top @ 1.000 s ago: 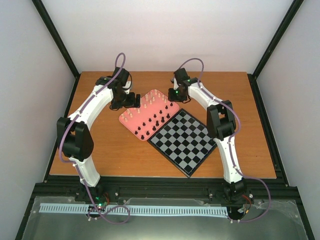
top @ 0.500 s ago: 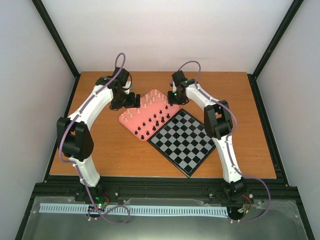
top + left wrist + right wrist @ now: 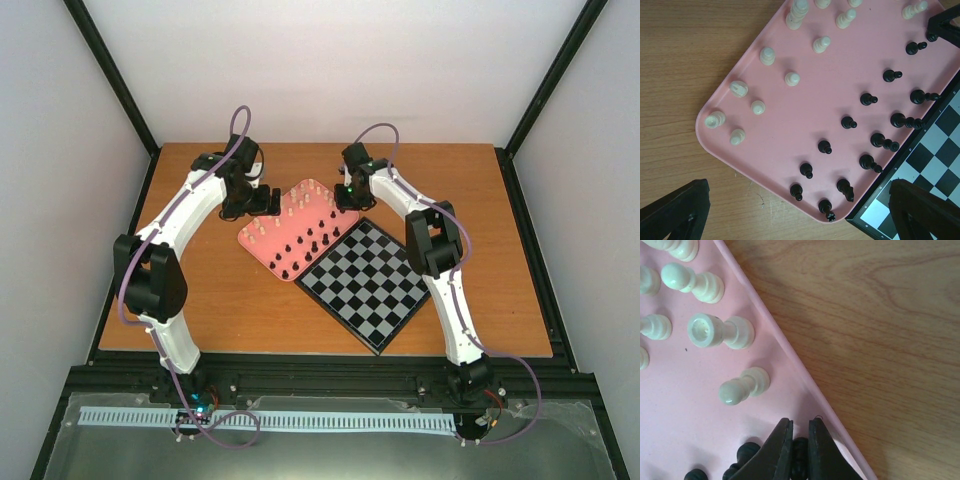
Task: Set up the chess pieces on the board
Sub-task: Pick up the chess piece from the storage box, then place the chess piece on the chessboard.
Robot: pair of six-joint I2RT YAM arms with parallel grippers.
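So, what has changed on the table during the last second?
The right gripper moved slightly down over the pink rounded tray and closed on a small black chess piece near its edge. The left arm, the other pieces and the black-and-grey checkered board stayed put.

I note upright chess pieces (image 3: pixel 847 122) crowding the pink tray (image 3: pixel 790 115); open passage lies above the board (image 3: pixel 368 283).

White arms (image 3: pixel 185 210), black joints, purple cables (image 3: pixel 240 125) — right gripper (image 3: pixel 800 424) fingers (image 3: pixel 777 452) dark, tapered
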